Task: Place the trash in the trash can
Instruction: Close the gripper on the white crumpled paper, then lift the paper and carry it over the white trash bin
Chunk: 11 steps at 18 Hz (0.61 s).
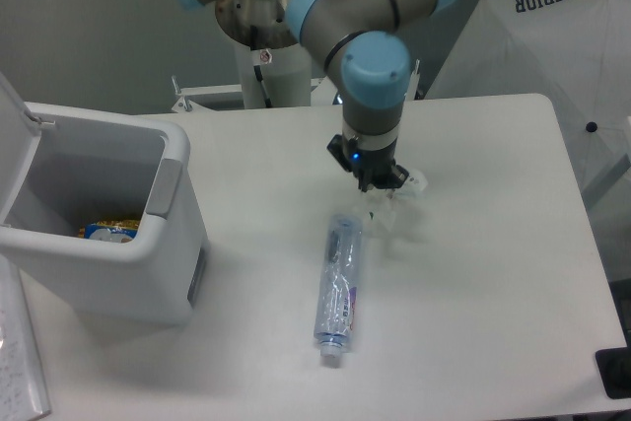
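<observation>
Here the white worktop carries everything, and the light-grey trash can stands on it well to the left of the gripper, its lid swung up and open. Inside the can, at the bottom, lies a yellow-and-blue packet. The arm reaches down from above, and its gripper points at the worktop. Below the gripper and a little to its left, the flattened clear bottle lies on the worktop, its white cap at the end farthest from the gripper and its other end near the gripper. The gripper is clenched around the small crumpled white scrap, which sticks out on its right side, lifted well clear of the surface as far as can be judged.
</observation>
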### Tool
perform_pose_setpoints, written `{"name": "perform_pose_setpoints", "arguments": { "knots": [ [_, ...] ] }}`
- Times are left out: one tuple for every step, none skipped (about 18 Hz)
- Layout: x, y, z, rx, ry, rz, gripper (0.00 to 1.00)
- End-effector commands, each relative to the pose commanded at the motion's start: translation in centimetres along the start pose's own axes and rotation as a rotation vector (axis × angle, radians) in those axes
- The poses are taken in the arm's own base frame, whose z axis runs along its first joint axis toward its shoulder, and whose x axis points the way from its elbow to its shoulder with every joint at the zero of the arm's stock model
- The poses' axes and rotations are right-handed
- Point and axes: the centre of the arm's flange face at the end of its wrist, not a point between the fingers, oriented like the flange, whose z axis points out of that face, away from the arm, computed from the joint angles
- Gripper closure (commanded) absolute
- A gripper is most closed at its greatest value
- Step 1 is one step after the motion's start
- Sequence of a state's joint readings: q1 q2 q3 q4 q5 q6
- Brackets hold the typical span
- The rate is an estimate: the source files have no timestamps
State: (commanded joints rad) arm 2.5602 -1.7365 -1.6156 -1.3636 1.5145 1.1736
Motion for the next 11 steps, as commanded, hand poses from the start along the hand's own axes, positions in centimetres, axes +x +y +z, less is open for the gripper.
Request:
{"name": "perform_pose_setpoints", "arguments": {
  "knots": [
    [0.1, -0.8, -1.6, 0.064, -0.011, 0.003, 1.0],
    [0.2, -1.4, -3.3, 0.128, -0.023, 0.002, 1.0],
    [0.4, -1.9, -4.8, 0.185, -0.03, 0.006, 1.0],
    [0.6, -2.5, -6.7, 0.238, -0.05, 0.016, 1.0],
    [0.8, -3.2, -8.5, 0.287, -0.07, 0.024, 1.0],
    [0.9, -3.5, -9.9, 0.325, -0.077, 0.006, 1.0],
    [1.2, -3.8, -11.2, 0.361, -0.08, -0.015, 1.0],
    [1.7, -4.4, -12.1, 0.402, -0.073, -0.024, 1.0],
    [2.6, -4.7, -13.6, 0.444, -0.078, -0.022, 1.0],
    [3.6, -5.0, -14.9, 0.479, -0.086, -0.013, 1.0],
    [4.5, -5.1, -16.0, 0.508, -0.094, -0.011, 1.0]
  ]
}}
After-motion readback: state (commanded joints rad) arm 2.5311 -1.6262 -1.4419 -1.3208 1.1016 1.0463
